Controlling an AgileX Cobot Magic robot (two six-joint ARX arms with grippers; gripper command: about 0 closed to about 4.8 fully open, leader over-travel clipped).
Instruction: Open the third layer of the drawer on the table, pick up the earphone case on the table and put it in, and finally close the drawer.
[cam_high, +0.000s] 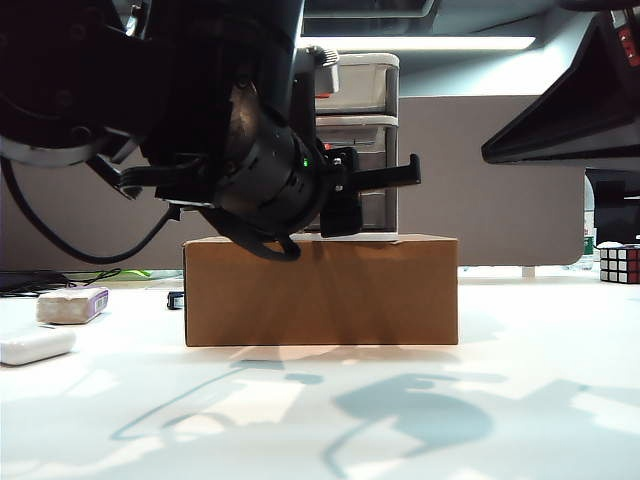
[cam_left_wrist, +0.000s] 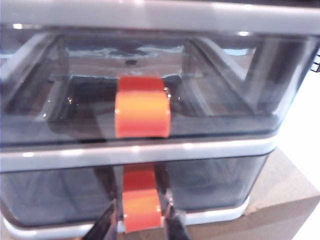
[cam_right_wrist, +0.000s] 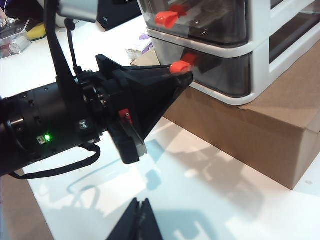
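Surface: white table, a grey partition wall behind it.
Cardboard box: a brown box stands on the table, mid-scene in the exterior view.
Drawer: the drawer, white frame with three smoky-grey trays, sits on top of the box.
Third layer: the lowest tray looks pushed in, flush with the frame; its red-orange tag sticks out at the front centre.
Middle tray: above it, with its own red-orange tag, also shut.
Left gripper: the left gripper is at the front of the third layer; its two dark fingers sit on either side of the lowest tag, closing on it.
Right gripper: the right gripper hangs over the table in front of the box, apart from everything, its fingertips pressed together with nothing between them.
Earphone case: the earphone case lies on the table at the far left of the exterior view, well apart from the box.
Other items: a greyish-white block with a purple edge lies just behind the case; a puzzle cube stands at the far right.
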